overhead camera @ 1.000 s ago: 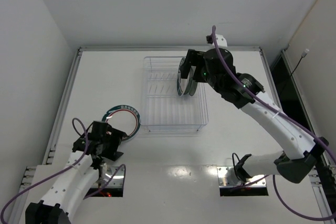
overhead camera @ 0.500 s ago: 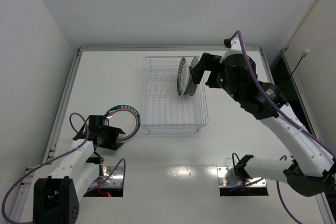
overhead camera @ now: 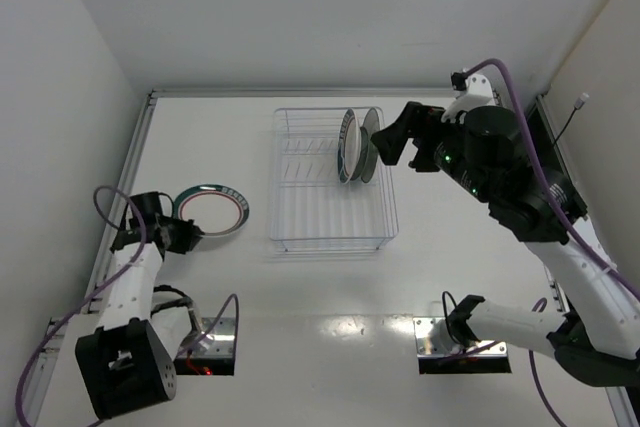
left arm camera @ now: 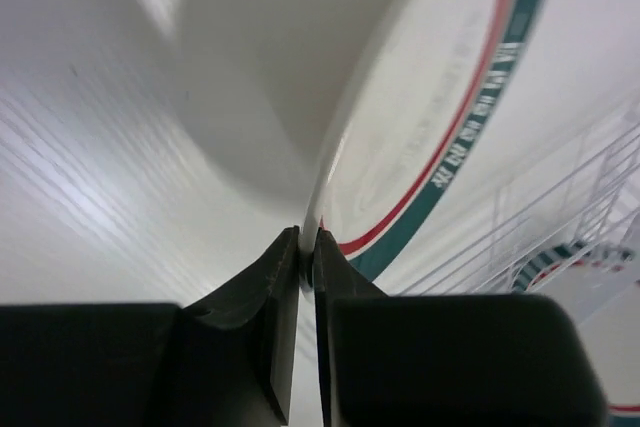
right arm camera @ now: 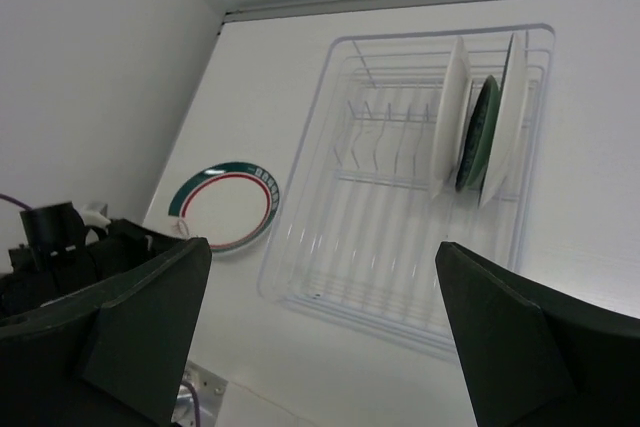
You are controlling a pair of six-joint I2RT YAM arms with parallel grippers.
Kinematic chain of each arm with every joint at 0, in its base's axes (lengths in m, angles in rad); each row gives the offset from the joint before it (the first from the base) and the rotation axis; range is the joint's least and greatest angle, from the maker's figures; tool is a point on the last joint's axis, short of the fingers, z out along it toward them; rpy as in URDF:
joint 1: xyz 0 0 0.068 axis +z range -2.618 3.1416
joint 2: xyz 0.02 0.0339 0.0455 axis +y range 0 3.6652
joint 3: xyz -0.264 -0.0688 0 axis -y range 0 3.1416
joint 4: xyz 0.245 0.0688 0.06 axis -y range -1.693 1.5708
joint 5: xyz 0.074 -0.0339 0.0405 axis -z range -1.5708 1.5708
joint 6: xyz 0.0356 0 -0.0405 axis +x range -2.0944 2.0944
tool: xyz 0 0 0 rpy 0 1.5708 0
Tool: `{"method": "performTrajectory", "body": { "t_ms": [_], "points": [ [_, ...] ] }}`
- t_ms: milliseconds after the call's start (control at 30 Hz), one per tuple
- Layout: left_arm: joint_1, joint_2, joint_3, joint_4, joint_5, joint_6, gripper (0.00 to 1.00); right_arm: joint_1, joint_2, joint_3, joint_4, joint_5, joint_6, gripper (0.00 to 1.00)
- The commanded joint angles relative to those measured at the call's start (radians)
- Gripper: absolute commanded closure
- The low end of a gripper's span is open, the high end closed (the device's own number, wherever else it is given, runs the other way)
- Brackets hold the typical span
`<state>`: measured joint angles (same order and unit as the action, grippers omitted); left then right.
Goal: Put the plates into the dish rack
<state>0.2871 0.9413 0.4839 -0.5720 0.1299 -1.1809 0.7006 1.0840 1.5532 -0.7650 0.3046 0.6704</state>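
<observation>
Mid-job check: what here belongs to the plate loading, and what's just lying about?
Job: banded plate, pinched by left gripper; rack; three plates standing in it.
Lying about: purple cables; metal base mounts.

Bright, even, diffuse light fills all three views. From above, the white worktop (overhead camera: 200, 147) shows soft glare patches well behind the right hand (overhead camera: 393, 137) and only faint shadows. Just ahead of the left hand (left arm camera: 307, 239) the plate (left arm camera: 440, 107) is out of focus, with a broad blurred shadow beside it. The right hand's dark fingers (right arm camera: 110, 327) are blurred; the rack (right arm camera: 345, 197) beyond them looks sharper.
</observation>
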Motion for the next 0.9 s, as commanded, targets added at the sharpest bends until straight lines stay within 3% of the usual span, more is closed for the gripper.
{"method": "performTrajectory", "body": {
  "t_ms": [0, 167, 300, 367, 433, 533, 733, 867],
  "points": [
    [0.056, -0.039, 0.114, -0.115, -0.127, 0.081, 1.0, -0.004, 0.005, 0.025, 0.009, -0.109, -0.038, 0.07],
    [0.066, -0.052, 0.329, -0.124, -0.136, 0.119, 1.0, -0.004, 0.028, -0.097, 0.09, -0.315, -0.069, 0.04],
    [0.054, -0.042, 0.473, -0.115, 0.014, 0.168, 1.0, -0.013, -0.021, -0.301, 0.402, -0.53, -0.014, 0.01],
    [0.034, -0.042, 0.521, -0.115, 0.052, 0.178, 1.0, -0.038, -0.044, -0.43, 0.545, -0.678, 0.103, 0.01],
    [-0.002, -0.042, 0.521, -0.094, 0.132, 0.178, 1.0, -0.053, -0.03, -0.534, 0.793, -0.784, 0.197, 0.01],
    [-0.031, -0.055, 0.458, 0.003, 0.268, 0.152, 1.0, -0.072, 0.04, -0.596, 0.973, -0.889, 0.314, 0.01],
    [-0.103, -0.102, 0.248, 0.335, 0.509, 0.041, 1.0, -0.108, 0.161, -0.651, 1.121, -0.921, 0.383, 0.01],
    [-0.147, -0.113, 0.216, 0.428, 0.547, 0.021, 1.0, -0.138, 0.233, -0.651, 1.184, -0.912, 0.409, 0.01]
  ]
}}
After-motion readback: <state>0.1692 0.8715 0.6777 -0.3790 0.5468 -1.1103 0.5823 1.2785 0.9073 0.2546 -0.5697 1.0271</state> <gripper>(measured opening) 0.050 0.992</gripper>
